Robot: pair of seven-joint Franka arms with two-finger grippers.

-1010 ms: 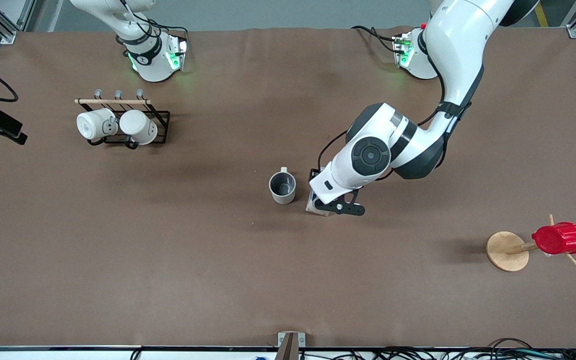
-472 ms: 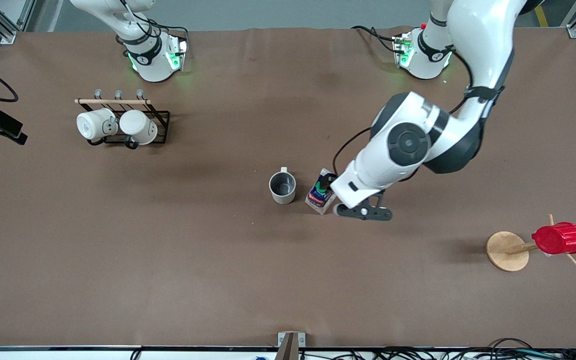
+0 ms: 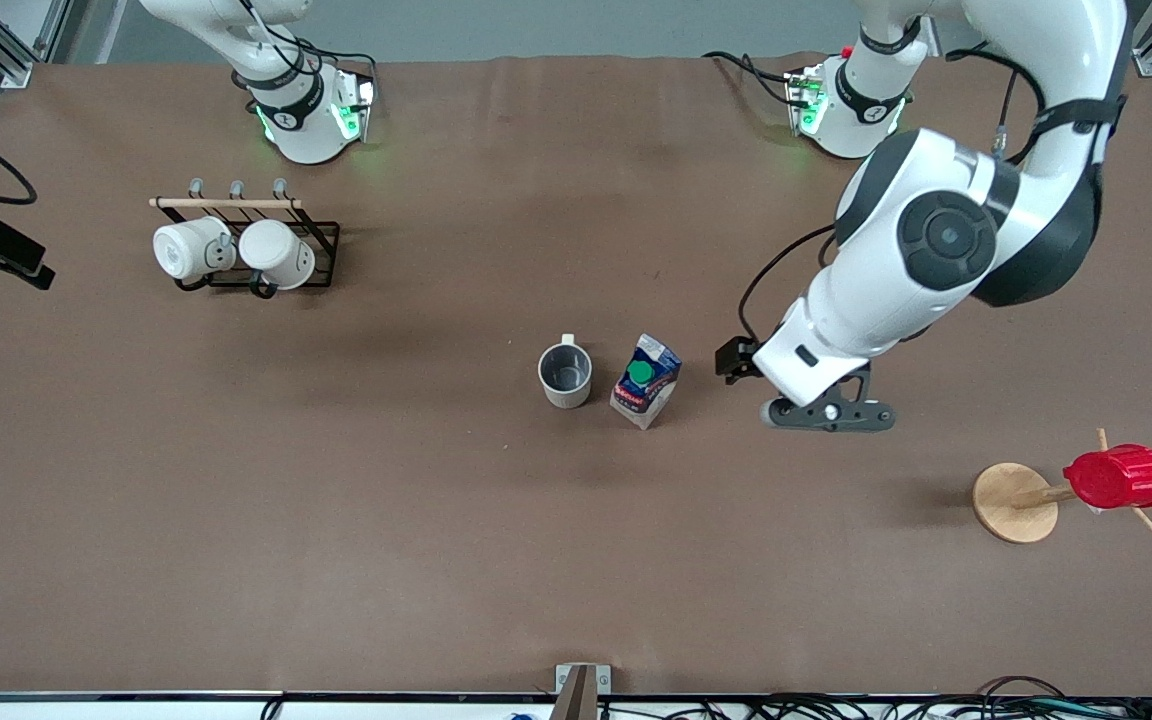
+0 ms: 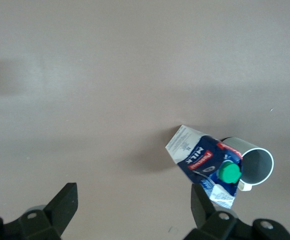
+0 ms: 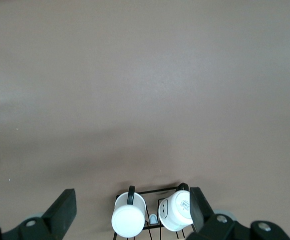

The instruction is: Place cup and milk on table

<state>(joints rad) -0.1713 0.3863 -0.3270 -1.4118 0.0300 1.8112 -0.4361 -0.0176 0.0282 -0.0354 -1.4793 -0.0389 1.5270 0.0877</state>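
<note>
The cup (image 3: 565,375), a pale grey-beige mug with a dark inside, stands upright near the middle of the brown table (image 3: 336,520). The milk (image 3: 646,380), a blue and white carton with a green cap, stands beside it, toward the left arm's end. Both show in the left wrist view, the milk (image 4: 204,162) in front of the cup (image 4: 257,165). My left gripper (image 3: 741,362) is open and empty, over bare table (image 4: 134,200) a little way from the milk. My right gripper (image 5: 132,200) is open and empty, high over the mug rack, at the left edge of the front view.
A black wire rack (image 3: 321,250) with two white mugs (image 3: 236,252) stands toward the right arm's end; it also shows in the right wrist view (image 5: 152,212). A wooden peg stand (image 3: 1014,502) holding a red ribbed cup (image 3: 1118,477) stands toward the left arm's end.
My left gripper has drawn up and away from the milk toward the left arm's end. The milk stays standing beside the cup. The right arm has not moved.
</note>
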